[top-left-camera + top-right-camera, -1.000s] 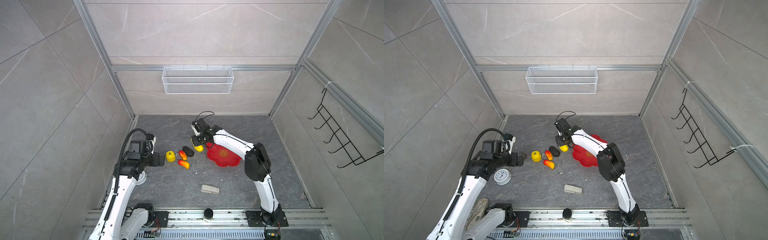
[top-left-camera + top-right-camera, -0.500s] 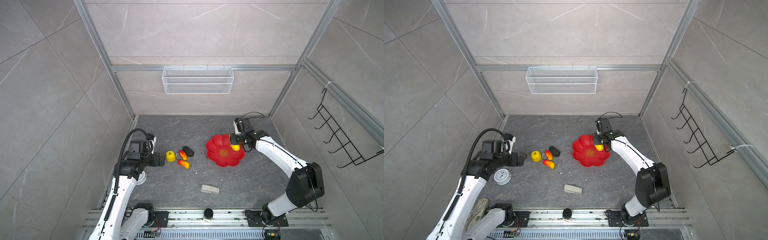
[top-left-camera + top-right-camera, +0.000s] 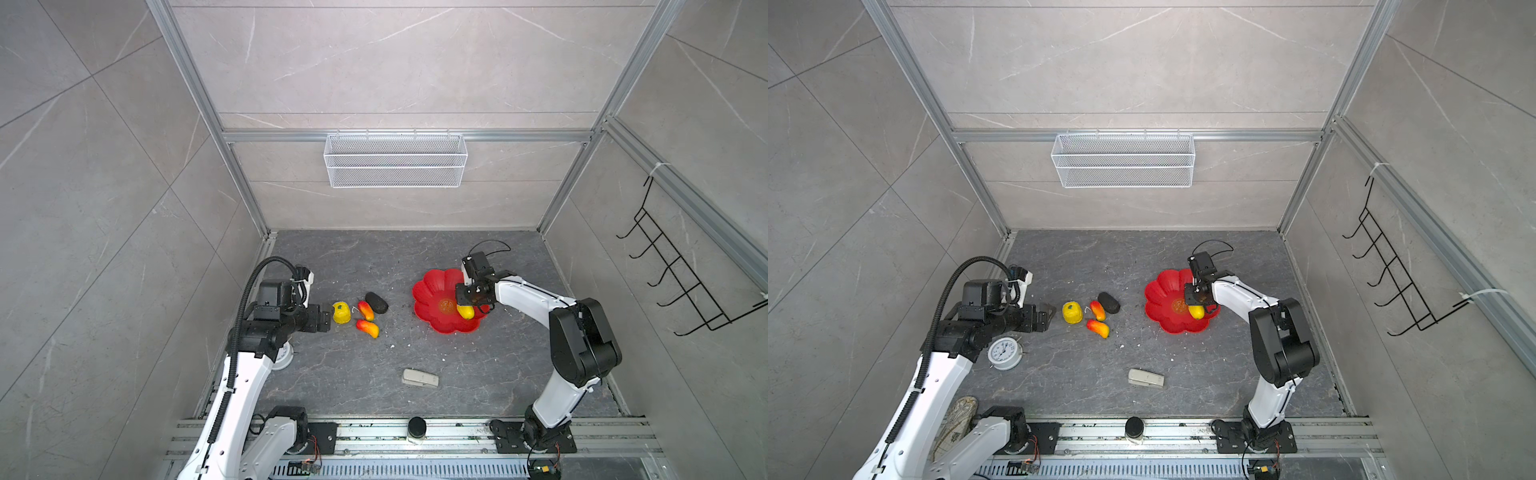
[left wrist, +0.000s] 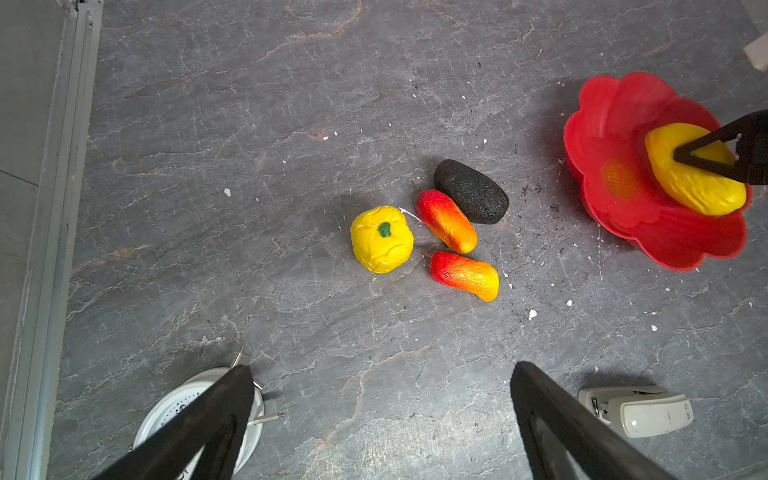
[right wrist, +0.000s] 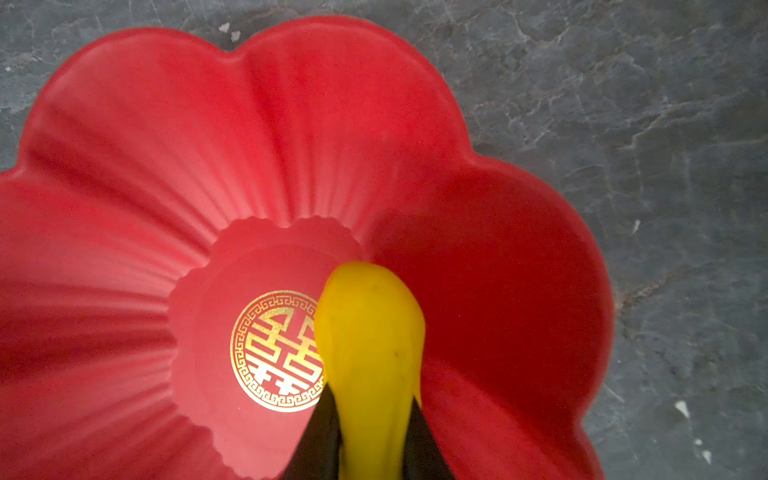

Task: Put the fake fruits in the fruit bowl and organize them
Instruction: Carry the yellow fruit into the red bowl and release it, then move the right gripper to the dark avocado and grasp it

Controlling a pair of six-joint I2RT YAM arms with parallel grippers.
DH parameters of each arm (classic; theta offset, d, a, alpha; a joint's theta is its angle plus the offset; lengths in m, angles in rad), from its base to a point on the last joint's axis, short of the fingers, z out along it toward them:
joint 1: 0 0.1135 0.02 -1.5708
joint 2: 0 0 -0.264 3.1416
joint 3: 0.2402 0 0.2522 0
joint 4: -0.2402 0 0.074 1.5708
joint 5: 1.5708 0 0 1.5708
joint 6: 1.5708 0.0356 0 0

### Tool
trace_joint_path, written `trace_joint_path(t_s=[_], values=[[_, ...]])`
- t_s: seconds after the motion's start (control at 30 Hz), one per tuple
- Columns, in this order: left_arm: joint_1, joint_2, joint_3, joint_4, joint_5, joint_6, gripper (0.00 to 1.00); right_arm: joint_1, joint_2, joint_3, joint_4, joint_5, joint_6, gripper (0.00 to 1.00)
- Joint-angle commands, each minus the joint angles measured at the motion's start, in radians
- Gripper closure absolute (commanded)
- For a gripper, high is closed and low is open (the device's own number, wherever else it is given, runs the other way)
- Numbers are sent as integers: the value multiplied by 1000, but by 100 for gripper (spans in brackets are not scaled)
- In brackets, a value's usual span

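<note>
Top views: we see the right gripper [image 3: 468, 300] over the fruit bowl [image 3: 428, 291], its jaws clamped on the long yellow fruit [image 3: 465, 311], which hangs just beside the gold centre mark; we cannot tell whether it touches the dish. The left gripper [image 3: 1045, 312] stands just short of the round yellow fruit [image 3: 1072, 312]; beyond it lie the two mango shapes [image 3: 1096, 310] and the black oval [image 3: 1108, 302], all on the worktop, well apart from the bowl
Left wrist: we find our jaws wide and empty, with four fruits [image 4: 446, 220] clustered ahead of them; a clock [image 4: 166, 419] and a beige block [image 4: 640, 409] lie beside the fingers
Right wrist: jaws narrow, pinching the yellow fruit's near end, its far end over the bowl floor
Progress: we judge one fruit is about to be released; four remain to move, then arranging
</note>
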Motion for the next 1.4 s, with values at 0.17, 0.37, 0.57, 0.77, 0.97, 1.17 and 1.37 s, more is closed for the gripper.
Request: trace_joint_path(t_s=[0.17,0.37,0.57,0.77,0.97,1.17,1.37], values=[[5,-21,6,23,16,16,0,-2,37,21,24,76,5,57],[5,-28,1,24,14,18,0,12,2,73,-27,81,-18,42],[5,-18,6,19,21,19,0,143,-101,187,-154,137,-79,20],[5,-18,4,19,16,20,0,319,-59,325,-166,60,-150,0],[5,-12,4,11,23,18,0,432,146,492,-144,-22,-161,0],[5,-5,10,11,48,17,0,491,356,652,-133,-72,-192,0],[5,-4,6,8,51,20,0,493,481,743,-155,-60,-180,27]])
